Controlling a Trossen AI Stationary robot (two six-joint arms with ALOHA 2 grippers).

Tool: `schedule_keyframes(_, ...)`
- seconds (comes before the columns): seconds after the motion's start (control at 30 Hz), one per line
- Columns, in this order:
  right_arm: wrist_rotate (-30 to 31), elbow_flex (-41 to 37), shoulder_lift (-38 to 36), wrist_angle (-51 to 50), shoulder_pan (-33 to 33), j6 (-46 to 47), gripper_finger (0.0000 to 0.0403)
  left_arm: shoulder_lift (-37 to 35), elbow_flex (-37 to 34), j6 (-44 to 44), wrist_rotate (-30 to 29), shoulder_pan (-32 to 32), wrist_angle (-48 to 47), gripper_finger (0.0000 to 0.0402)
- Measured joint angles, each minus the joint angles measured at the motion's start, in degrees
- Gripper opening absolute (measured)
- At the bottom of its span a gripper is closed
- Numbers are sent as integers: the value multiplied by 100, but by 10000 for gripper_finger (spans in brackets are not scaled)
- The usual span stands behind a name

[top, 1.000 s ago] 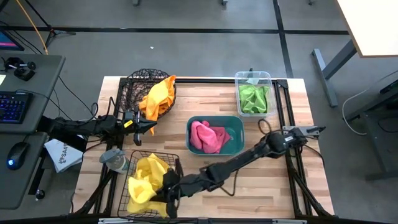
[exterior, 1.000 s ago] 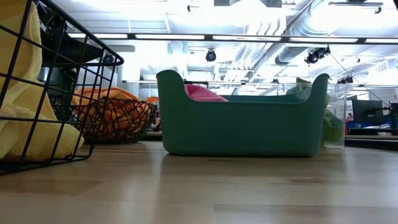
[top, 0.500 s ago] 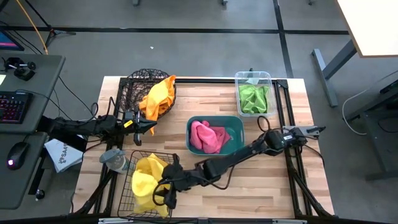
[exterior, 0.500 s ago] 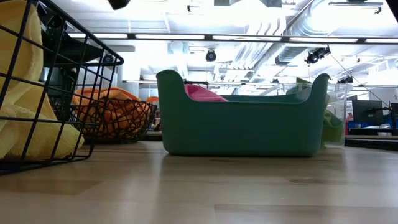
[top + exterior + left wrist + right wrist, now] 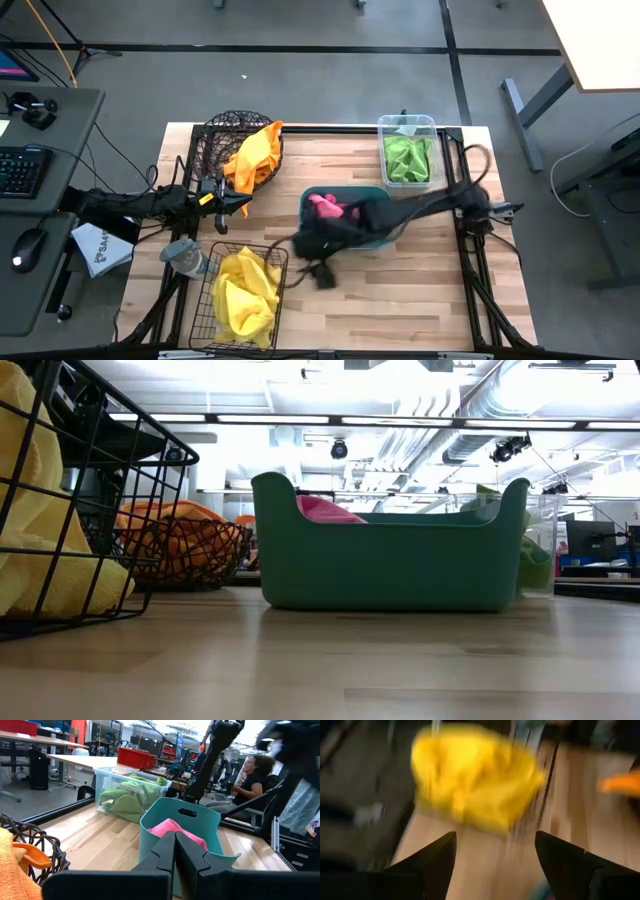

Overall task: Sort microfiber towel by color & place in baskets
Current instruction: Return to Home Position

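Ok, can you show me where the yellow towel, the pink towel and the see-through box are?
yellow towel (image 5: pixel 243 290): high view, middle of the heap.
pink towel (image 5: pixel 326 207): high view, the part showing beside the arm.
clear bin (image 5: pixel 407 123): high view, far rim.

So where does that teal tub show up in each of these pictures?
High view: teal tub at table centre, partly under the right arm.
Low view: tub fills the middle.
Left wrist view: tub straight ahead.
Right wrist view: not in it.
Shared landmark: the pink towel inside.
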Motion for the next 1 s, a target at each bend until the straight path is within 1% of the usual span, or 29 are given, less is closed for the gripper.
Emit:
schedule_keyframes(0.07,-404,-413,-453,-576,-225,-441,258,0,0,-2,12,1,0,0)
schedule_keyframes(0.13,-721,-1096,-1078,-764,-491,-701,251,0,1,0,11,0,0,0)
schedule_keyframes(0.2,-987,-2119,-1910,-458,-756,-734,244,0,-1,-2,9,2,0,0)
schedule_keyframes(0.27,-1115,-3353,-2855,44,-989,-668,237,0,1,0,9,2,0,0)
schedule_keyframes(0.37,-1147,-5202,-4350,848,-1212,-23,228,0,1,0,8,1,0,0)
schedule_keyframes(0.4,-1101,-5728,-4887,1168,-1241,272,225,0,-1,0,7,0,0,0)
schedule_keyframes(0.5,-717,-7111,-6468,2328,-1171,1184,214,0,1,0,7,2,0,0)
schedule_keyframes(0.57,-381,-7915,-7327,2921,-1026,1629,200,0,1,-2,4,0,3,0)
schedule_keyframes(0.63,21,-8597,-8021,3404,-901,1804,177,0,-1,0,4,0,0,0)
schedule_keyframes(0.77,503,-9671,-8891,4276,-912,1694,101,0,0,0,2,1,0,0)
schedule_keyframes(0.87,481,-10372,-9210,5103,-1087,1681,28,0,1,-2,2,0,0,0)
schedule_keyframes(0.9,420,-10581,-9281,5353,-1165,1671,14,0,1,0,2,0,0,0)
schedule_keyframes(0.93,356,-10791,-9357,5564,-1246,1679,10,0,0,0,2,1,0,0)
schedule_keyframes(1.0,158,-11151,-9479,5982,-1398,1727,19,0,1,-2,2,0,0,0)
